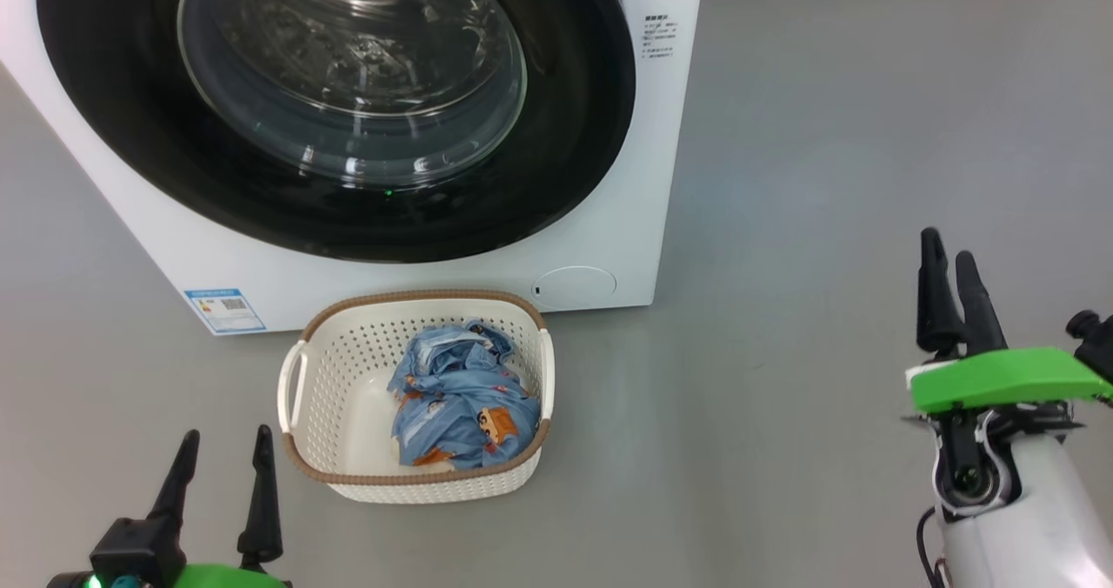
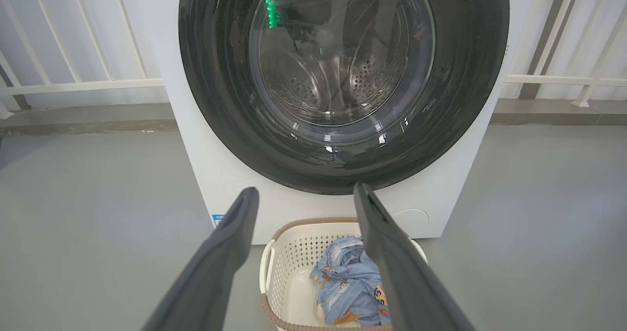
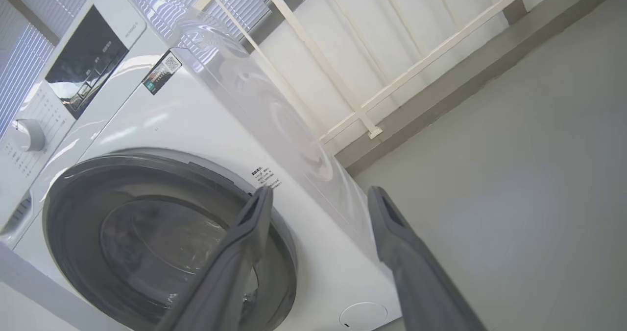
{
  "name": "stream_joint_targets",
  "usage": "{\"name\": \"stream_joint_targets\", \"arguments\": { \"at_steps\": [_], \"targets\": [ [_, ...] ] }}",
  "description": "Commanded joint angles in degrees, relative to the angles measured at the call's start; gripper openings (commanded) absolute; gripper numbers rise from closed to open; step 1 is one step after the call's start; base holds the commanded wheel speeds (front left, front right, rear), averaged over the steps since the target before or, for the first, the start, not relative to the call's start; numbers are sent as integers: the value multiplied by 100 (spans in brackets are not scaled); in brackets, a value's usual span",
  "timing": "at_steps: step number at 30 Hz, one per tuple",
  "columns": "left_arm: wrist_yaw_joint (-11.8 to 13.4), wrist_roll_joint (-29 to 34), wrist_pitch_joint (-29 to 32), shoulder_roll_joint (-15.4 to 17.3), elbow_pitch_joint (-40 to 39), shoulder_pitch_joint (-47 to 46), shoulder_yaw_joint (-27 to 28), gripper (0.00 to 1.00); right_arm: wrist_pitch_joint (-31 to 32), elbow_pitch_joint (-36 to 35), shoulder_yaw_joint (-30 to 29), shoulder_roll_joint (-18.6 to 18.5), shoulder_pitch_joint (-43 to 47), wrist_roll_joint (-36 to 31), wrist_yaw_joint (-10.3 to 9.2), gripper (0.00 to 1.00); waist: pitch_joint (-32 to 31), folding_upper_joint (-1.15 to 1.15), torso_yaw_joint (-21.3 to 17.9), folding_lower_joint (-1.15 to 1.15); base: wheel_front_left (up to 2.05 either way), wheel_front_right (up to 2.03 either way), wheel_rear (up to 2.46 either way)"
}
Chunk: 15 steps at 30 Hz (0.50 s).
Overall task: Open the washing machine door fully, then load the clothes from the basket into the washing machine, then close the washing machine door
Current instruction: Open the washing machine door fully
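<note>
Left gripper spread wide, nothing in it, parked low just off the near-left corner of the basket, not touching. Right gripper also wide and empty, way off to the right over grey floor. Washing machine straight ahead, washing machine door shut flat against its front. Same basket on the floor right below that door, just in front of the machine. Clothes bunched in its right half, nearer the left gripper.

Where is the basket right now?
In the head view, the basket sits on the floor at lower centre-left, directly before the washing machine, just right of the left gripper, with the clothes inside.
</note>
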Motion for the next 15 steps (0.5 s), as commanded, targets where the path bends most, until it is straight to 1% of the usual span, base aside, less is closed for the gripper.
{"name": "stream_joint_targets", "arguments": {
  "at_steps": [1,2,3,4,9,15],
  "targets": [
    [-15,25,-70,94,-167,-100,157,100,52,-106,96,34,-254,147,-8,77,39,0,32,0,0,0,0],
    [-15,22,-70,92,-170,-112,142,100,122,-73,40,35,-338,330,-8,48,61,0,48,0,0,0,0],
    [-15,18,-70,90,-173,-123,128,100,192,-31,-50,41,-428,536,-8,33,87,0,64,0,0,0,0],
    [-15,11,-70,89,-176,-133,117,100,274,5,-120,45,-523,723,-8,0,110,0,77,0,0,0,0],
    [-13,-26,-70,83,-199,-183,66,100,670,168,-383,10,-980,1394,-8,0,248,0,144,0,0,0,0],
    [-2,-69,-70,79,-227,-283,-1,100,1215,386,-565,-118,-1531,1861,-8,0,447,0,220,0,0,0,0]
  ]
}}
